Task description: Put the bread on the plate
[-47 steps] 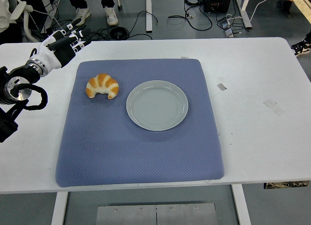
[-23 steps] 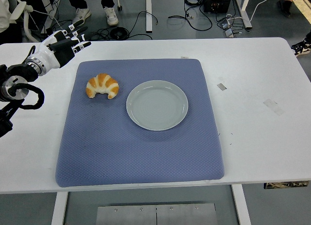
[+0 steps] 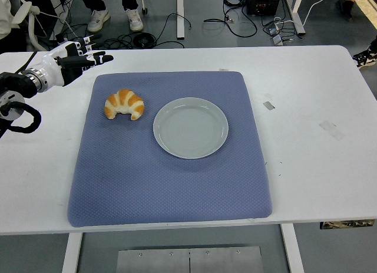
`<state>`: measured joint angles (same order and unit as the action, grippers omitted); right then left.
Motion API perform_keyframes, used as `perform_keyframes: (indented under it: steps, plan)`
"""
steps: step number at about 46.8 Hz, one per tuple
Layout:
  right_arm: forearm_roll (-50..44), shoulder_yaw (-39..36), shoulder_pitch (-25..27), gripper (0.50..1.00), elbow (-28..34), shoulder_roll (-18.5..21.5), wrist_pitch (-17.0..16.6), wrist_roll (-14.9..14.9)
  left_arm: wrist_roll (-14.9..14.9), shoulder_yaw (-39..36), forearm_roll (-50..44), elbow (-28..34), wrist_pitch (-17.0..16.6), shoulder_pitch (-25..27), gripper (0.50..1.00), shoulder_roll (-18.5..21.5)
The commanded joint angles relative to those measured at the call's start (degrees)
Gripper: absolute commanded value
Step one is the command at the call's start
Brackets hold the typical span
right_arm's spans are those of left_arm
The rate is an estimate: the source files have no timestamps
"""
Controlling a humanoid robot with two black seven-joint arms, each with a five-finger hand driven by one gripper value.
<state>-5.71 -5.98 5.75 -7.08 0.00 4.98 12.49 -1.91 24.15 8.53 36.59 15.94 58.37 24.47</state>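
Head view: our left hand (image 3: pixel 73 59), fingers extended and empty, hovers beyond the golden crescent-shaped bread (image 3: pixel 123 104), which lies on the blue mat (image 3: pixel 171 190) beside the round grey plate (image 3: pixel 190 127); we judge reaching and grasping comes next.

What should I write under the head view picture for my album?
A croissant waits on a blue mat beside an empty plate, while the robot's left hand hovers open nearby.

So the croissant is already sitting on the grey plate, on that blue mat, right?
Not quite. In the head view the croissant lies on the blue mat just left of the grey plate, which holds nothing. The left robot hand hovers apart from it, holding nothing.
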Motion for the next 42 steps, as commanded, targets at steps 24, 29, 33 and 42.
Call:
perform_keyframes:
  steps: [24,29,33,42]
  plan:
    - [0.0,-0.1,0.1,1.000,-0.4,0.0,-0.1,-0.1,-0.1,-13.2,11.7,6.0,4.8,9.8,0.984,4.4]
    - [0.0,-0.1,0.0,1.000,-0.6,0.0,-0.2,-0.1,-0.2,-13.6,18.5,6.0,4.8,9.9,0.984,4.6]
    - [0.0,-0.1,0.0,1.000,-0.7,0.0,-0.2,-0.1,-0.2,-13.9,21.8,6.2,4.8,9.9,0.984,5.8]
    - [0.0,-0.1,0.0,1.000,-0.7,0.0,-0.2,-0.1,-0.2,-15.6,29.0,6.8,4.5,11.0,0.983,6.6]
